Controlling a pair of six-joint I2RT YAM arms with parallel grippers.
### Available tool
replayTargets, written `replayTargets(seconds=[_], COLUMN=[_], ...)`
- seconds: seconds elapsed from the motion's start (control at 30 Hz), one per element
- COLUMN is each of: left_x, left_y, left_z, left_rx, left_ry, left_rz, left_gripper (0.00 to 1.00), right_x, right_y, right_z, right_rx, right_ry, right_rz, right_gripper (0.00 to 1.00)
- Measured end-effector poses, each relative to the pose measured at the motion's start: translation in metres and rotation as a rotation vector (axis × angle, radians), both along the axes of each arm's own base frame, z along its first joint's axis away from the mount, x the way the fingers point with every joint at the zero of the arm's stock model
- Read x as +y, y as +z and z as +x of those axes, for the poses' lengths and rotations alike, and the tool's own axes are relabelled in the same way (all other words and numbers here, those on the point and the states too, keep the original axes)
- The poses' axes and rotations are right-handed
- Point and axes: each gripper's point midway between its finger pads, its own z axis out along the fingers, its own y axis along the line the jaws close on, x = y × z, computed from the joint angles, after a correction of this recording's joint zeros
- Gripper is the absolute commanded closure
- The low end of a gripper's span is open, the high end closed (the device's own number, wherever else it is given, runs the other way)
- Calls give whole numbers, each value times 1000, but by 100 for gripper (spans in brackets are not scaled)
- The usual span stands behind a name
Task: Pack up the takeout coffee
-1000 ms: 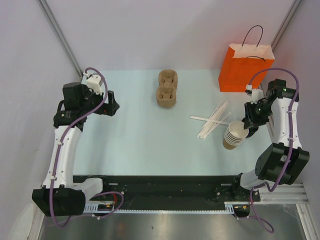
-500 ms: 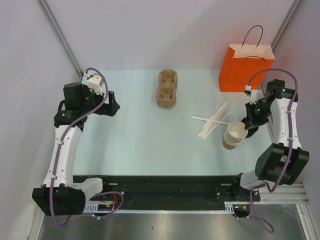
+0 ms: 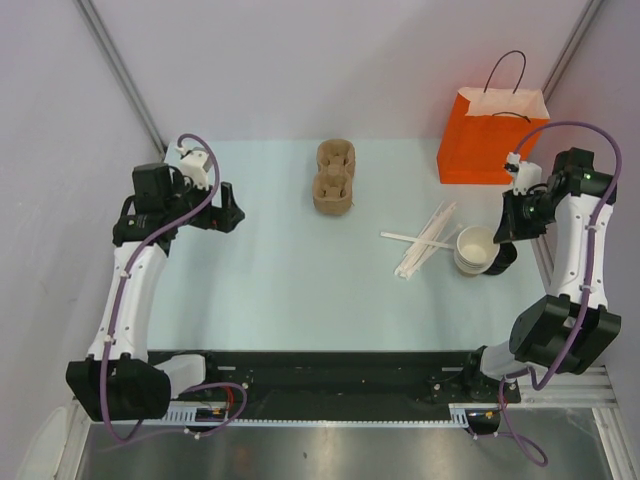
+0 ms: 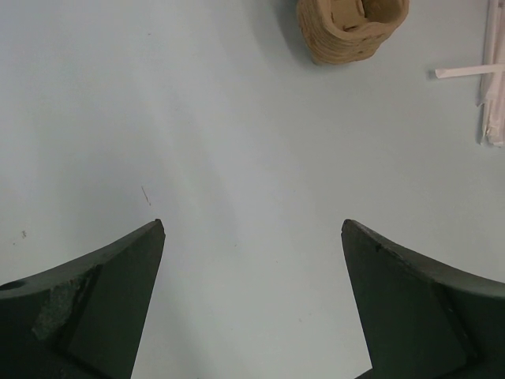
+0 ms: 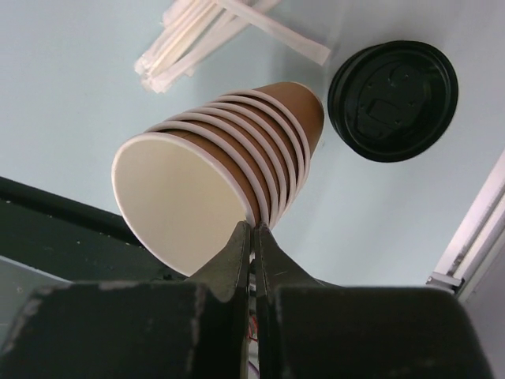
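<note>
right jaws clenched on the cup stack (image 5: 225, 162) rim, black lids (image 5: 393, 100) just past the stack's base; left jaws gaping, far off.

Orange bag (image 3: 495, 140), tan white-rimmed cups (image 5: 237, 158), black lids (image 5: 393, 100), pale-blue table (image 3: 280, 260).

The pale blue-green surface (image 3: 300, 280) carries four things. A brown pulp carrier (image 3: 335, 178) stands at 12 o'clock, its two pockets in a line running away from the arms. An orange paper bag (image 3: 492, 135) stands upright at 1 o'clock, at the far edge. A loose fan of white wrapped straws (image 3: 425, 240) lies at 3 o'clock. Just beyond them, near the right edge, sits a short stack of round black lids.
</note>
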Motion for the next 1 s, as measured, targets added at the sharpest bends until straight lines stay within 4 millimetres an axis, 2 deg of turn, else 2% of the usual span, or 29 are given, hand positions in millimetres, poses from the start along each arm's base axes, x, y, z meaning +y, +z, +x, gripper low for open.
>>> replayTargets(seconds=[0.17, 0.23, 0.27, 0.33, 0.43, 0.6, 0.7, 0.77, 0.83, 0.9, 0.93, 1.0], left_x=[-13, -28, -42, -73, -141, -257, -312, -343, -375, -400, -411, -426], left_y=[1, 0, 1, 2, 6, 14, 17, 18, 19, 16, 13, 6], left_z=[-3, -4, -6, -9, -19, -59, -82, -93, -97, -99, -99, -104], left_rx=[7, 17, 25, 44, 82, 154, 208, 250, 294, 334, 357, 406], left_ry=[-54, -103, -146, -238, -425, -689, -788, -836, -868, -885, -887, -893], left_rz=[-36, -53, -64, -83, -123, -236, -321, -377, -443, -502, -527, -561], left_gripper=[0, 0, 1, 6, 12, 19, 32, 46, 50, 50, 46, 44], right_x=[6, 8, 9, 10, 12, 16, 20, 22, 23, 24, 25, 25], right_y=[-2, -5, -6, -8, -11, -21, -30, -34, -35, -34, -33, -31], right_z=[4, 7, 7, 8, 7, 1, -6, -10, -13, -16, -16, -18], right_rx=[-2, 4, 8, 14, 23, 52, 84, 94, 97, 92, 87, 78], right_ry=[17, 25, 28, 32, 34, 42, 47, 51, 53, 56, 56, 60], right_rz=[66, 85, 93, 102, 112, 138, 154, 158, 158, 156, 154, 150], right_gripper=[100, 100, 100, 100, 100, 100, 100, 100, 100, 100, 100, 100])
